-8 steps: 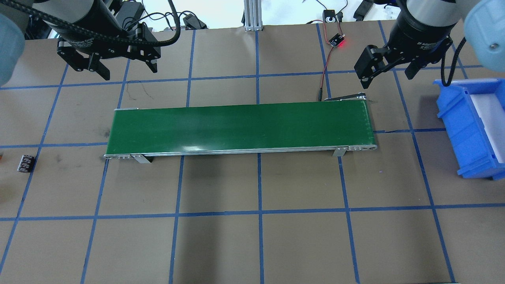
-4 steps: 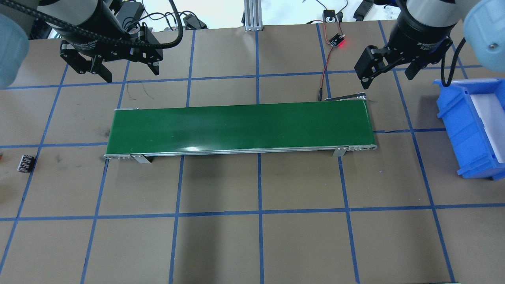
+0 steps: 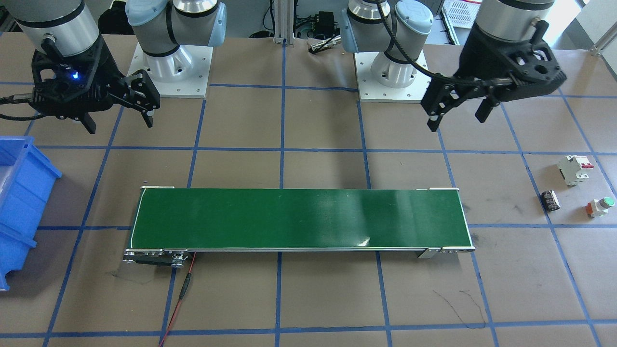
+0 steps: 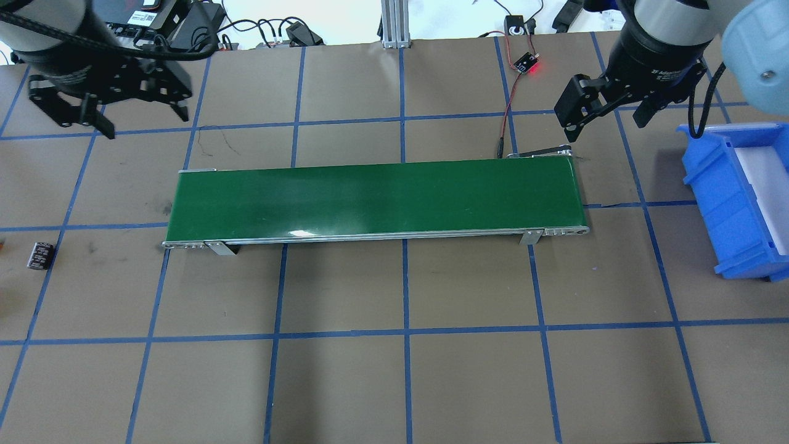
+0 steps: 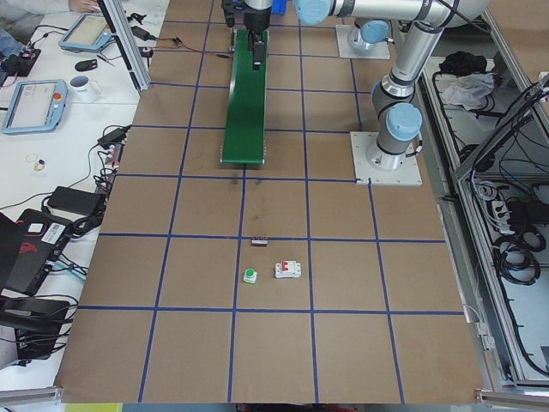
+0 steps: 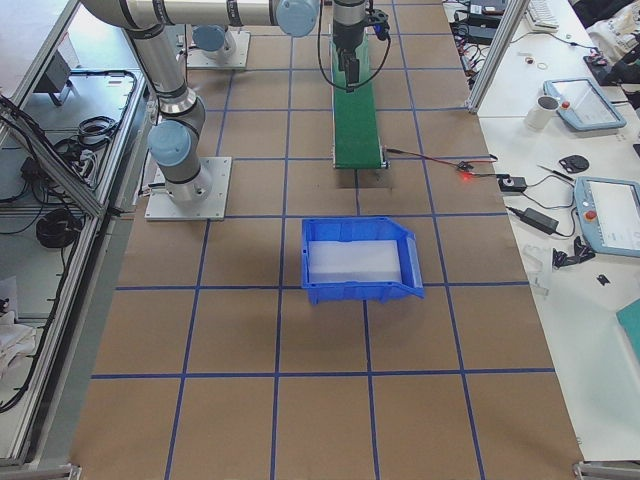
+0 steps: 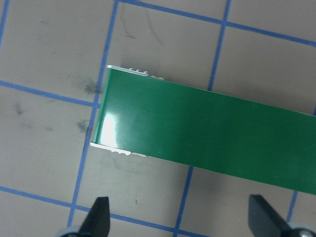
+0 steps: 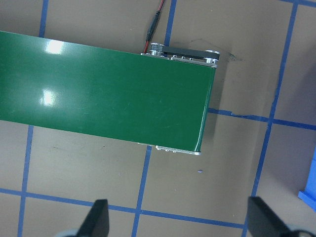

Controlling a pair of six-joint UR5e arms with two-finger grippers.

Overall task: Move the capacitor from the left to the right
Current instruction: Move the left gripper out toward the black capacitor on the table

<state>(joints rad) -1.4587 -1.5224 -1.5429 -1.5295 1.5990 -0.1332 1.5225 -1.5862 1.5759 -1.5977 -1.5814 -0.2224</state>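
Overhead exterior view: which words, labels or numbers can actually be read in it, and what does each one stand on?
"2F Adaptive" on the black body of the right gripper; the letters after it are too blurred to read.
White sticker on dark equipment at the top left: print too small to read.
Capacitor: pale stripe markings only, nothing legible.
No other text shows.
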